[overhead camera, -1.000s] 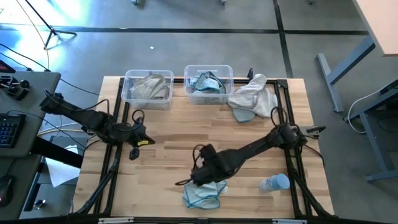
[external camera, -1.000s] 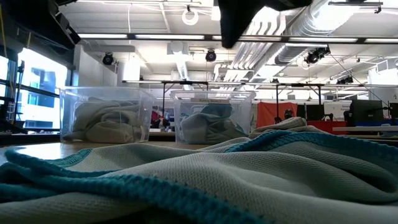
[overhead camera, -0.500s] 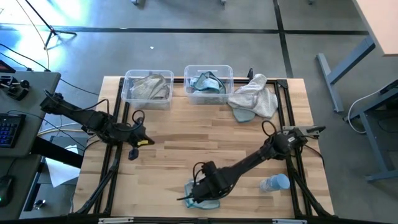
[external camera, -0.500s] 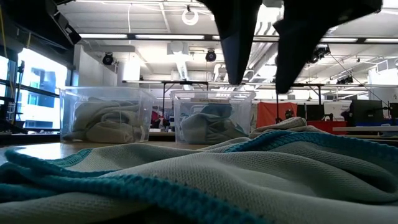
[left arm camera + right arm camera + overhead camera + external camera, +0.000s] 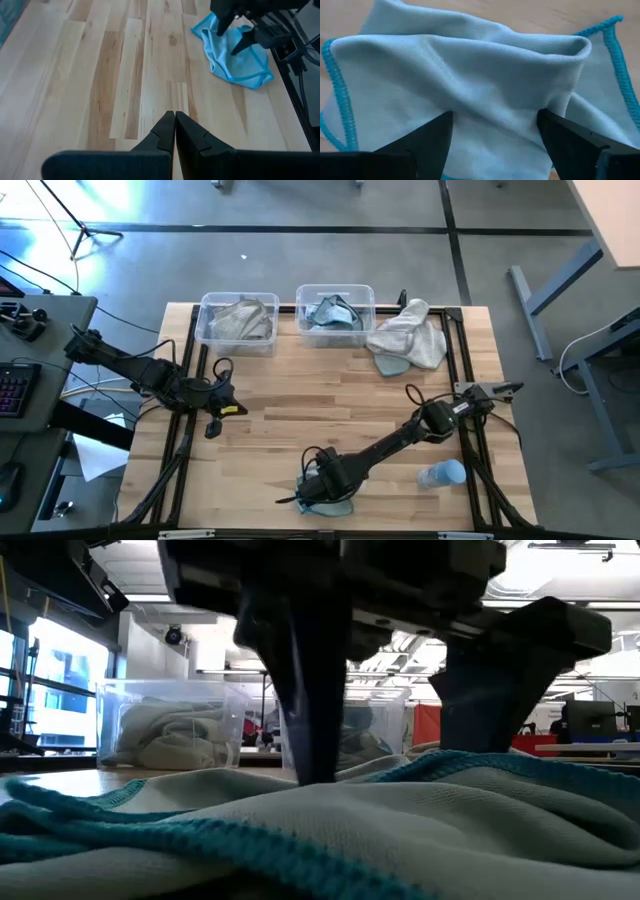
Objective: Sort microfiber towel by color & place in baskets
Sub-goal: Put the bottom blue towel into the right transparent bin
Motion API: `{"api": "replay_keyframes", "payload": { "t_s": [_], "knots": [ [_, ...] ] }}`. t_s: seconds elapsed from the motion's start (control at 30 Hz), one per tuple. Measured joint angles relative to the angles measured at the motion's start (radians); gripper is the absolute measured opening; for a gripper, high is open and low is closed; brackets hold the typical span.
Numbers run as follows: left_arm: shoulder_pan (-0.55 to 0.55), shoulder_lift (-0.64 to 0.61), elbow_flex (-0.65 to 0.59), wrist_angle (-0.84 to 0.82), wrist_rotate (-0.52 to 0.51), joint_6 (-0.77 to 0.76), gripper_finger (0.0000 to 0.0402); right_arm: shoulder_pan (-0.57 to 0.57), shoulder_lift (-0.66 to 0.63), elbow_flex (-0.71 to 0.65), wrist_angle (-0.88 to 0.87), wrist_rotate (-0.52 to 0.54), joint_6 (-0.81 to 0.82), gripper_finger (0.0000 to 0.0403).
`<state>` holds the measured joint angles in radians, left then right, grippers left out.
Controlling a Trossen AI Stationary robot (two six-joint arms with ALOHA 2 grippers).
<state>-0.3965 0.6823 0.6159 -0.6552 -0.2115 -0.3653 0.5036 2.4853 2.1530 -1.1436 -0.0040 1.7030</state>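
Pale blue towel (image 5: 470,85), showing a darker teal stitched edge. Grey-beige towel (image 5: 238,320), sitting in a colourless transparent basket (image 5: 205,330). Blue-teal towel (image 5: 334,312), lying in the matching clear basket (image 5: 370,305). Light grey-beige heap (image 5: 410,335). Table (image 5: 290,400), showing pale striped wood. Hands (image 5: 174,131), appearing dark black.

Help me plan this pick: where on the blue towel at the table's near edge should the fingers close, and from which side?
On the raised fold across the blue towel, from straight above. The cloth is rumpled elsewhere too, and the right gripper already straddles that ridge with open fingers pressed into it.
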Motion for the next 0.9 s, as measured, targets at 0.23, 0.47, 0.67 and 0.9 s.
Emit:
{"api": "replay_keyframes", "payload": {
  "t_s": [0.23,0.47,0.67,0.9],
  "knots": [
    [0.000,0.000,0.000,0.000,0.000,0.000,0.0000,-0.012,0.019,-0.003,-0.011,-0.026,0.001,0.0159],
    [0.000,0.000,0.000,0.000,0.000,0.001,0.0000,-0.010,-0.047,-0.013,-0.080,0.158,0.002,0.0022],
    [0.010,0.000,0.000,0.002,-0.017,0.039,0.0000,-0.015,-0.211,-0.007,-0.171,0.381,0.015,0.0030],
    [0.052,0.000,0.000,0.012,-0.041,0.045,0.0000,-0.067,-0.354,-0.007,-0.276,0.629,-0.116,0.0008]
  ]
}}
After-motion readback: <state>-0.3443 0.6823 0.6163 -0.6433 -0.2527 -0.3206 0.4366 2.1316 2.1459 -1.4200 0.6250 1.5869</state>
